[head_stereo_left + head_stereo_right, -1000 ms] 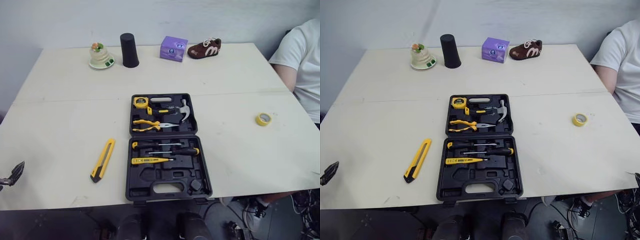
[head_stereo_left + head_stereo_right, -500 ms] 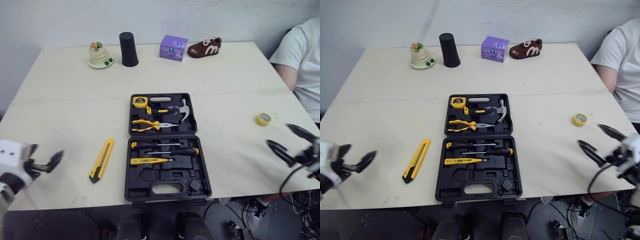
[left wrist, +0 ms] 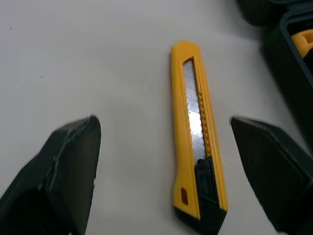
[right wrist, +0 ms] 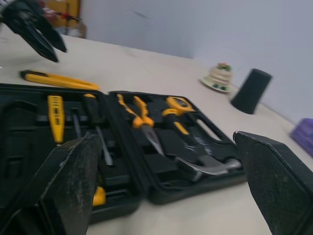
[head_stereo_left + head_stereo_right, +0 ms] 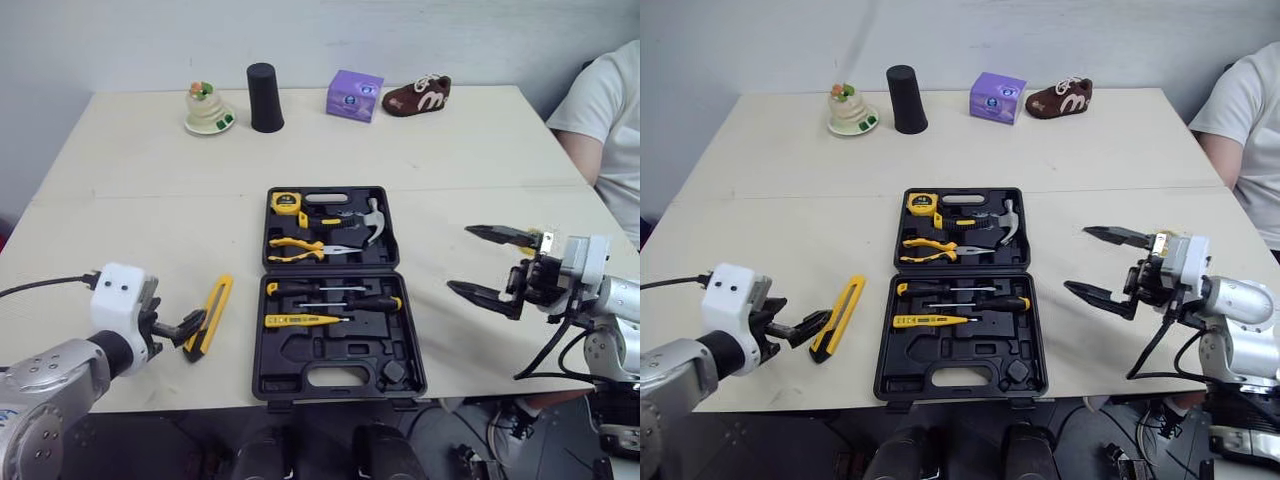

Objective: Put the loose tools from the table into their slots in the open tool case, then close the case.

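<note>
One utility knife (image 5: 207, 318) lies on the table just left of the tool case (image 5: 285, 362), lengthwise along its side. The nearer left pincer (image 3: 164, 122), wide open and empty, straddles its near end.

The utility knife (image 5: 208, 318) lies on the table (image 5: 130, 220), left of the open tool case (image 5: 335, 290).

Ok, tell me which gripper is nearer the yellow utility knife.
Left. The left gripper is at the near end of the utility knife; the right gripper is across the tool case from it.
</note>
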Controlling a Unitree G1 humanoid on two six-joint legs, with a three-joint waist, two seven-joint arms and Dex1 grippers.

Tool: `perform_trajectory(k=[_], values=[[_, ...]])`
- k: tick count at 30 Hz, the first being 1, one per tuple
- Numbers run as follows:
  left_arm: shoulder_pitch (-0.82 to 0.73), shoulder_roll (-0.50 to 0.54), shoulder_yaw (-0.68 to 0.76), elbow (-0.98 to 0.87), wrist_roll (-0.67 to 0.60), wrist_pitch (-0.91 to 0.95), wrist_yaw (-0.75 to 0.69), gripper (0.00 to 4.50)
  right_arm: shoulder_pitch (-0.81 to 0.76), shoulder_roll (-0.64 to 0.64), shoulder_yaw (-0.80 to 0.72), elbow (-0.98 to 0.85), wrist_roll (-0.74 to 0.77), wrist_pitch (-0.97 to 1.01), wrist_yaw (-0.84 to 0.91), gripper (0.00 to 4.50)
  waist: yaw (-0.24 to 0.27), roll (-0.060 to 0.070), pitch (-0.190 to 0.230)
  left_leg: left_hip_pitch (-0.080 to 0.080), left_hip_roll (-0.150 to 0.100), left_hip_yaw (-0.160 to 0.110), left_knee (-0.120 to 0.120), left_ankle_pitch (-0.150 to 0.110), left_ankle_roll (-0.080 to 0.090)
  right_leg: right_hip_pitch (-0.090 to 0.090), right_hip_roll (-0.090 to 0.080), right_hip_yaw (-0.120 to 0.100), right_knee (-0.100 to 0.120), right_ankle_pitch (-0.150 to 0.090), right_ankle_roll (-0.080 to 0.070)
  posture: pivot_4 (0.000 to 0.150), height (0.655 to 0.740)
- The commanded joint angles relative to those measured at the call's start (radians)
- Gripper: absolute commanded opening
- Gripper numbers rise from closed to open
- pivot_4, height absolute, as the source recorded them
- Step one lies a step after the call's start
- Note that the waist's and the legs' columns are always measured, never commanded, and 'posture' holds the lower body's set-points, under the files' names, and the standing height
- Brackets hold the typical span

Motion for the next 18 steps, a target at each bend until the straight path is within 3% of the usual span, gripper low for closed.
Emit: perform_trajectory(k=[1, 8, 18], values=[[-0.001, -0.074, -0.064, -0.087, 0.025, 0.057, 0.072, 4.42, -0.015, 0.012, 0.028, -0.057, 0.031, 0.020, 0.043, 4.50, 0.002, 0.000, 0.000, 0.000, 0.000, 0.000, 0.000, 0.000, 0.000, 0.000, 0.000, 0.000, 0.000, 0.000, 0.000, 0.150, 0.7400], [0.026, -0.152, -0.223, -0.103, 0.157, 0.056, 0.200, 4.42, -0.032, 0.031, 0.046, -0.019, 0.023, -0.011, 0.101, 4.50, 0.012, 0.000, 0.000, -0.001, 0.002, 0.000, 0.002, 0.000, -0.001, 0.000, 0.007, 0.002, 0.000, 0.000, -0.001, 0.150, 0.7400], [0.021, -0.129, -0.272, -0.024, 0.225, 0.004, 0.148, 4.42, -0.013, 0.051, 0.045, -0.015, 0.013, -0.038, 0.120, 4.50, 0.012, 0.000, 0.000, -0.001, 0.003, -0.001, 0.002, 0.000, -0.001, 0.000, 0.005, 0.002, -0.001, 0.000, -0.001, 0.150, 0.7400]])
